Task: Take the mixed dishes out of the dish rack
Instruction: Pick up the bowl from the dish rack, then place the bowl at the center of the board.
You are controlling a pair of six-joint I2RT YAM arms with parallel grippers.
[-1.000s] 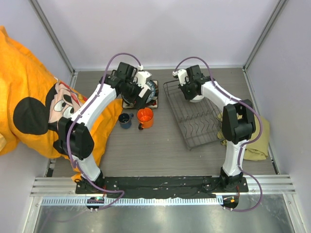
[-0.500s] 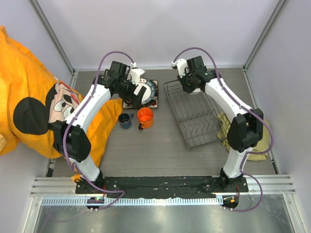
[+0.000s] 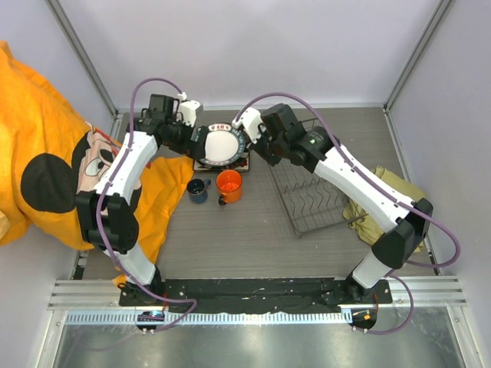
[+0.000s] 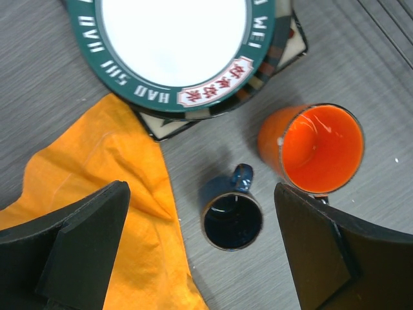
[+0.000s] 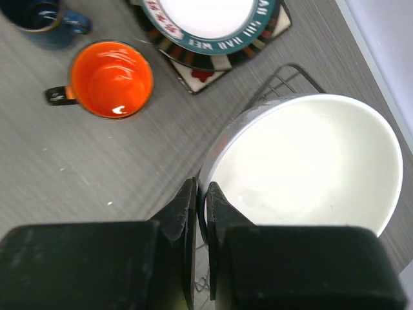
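Note:
My right gripper (image 5: pixel 203 190) is shut on the near rim of the plain white bowl (image 5: pixel 310 161), holding it above the far left corner of the dish rack (image 3: pixel 314 192). In the top view the right gripper (image 3: pixel 258 146) and arm hide the bowl. The round dark-rimmed plate (image 3: pixel 219 146) lies on the square cream plate (image 4: pixel 290 48) on the table. In front of them stand the orange mug (image 3: pixel 229 185) and the small dark-blue cup (image 3: pixel 199 188). My left gripper (image 4: pixel 200 190) hangs open and empty above the blue cup (image 4: pixel 232 219), at the plate's left edge.
An orange Mickey Mouse cloth (image 3: pixel 54 161) covers the left side, and its corner reaches to just left of the blue cup. An olive cloth (image 3: pixel 391 195) lies bunched right of the rack. Pale walls close the back and both sides.
My right arm has swung left from the rack's far end with the bowl, towards the stacked plates. My left gripper has drawn back left off the round plate, still open.

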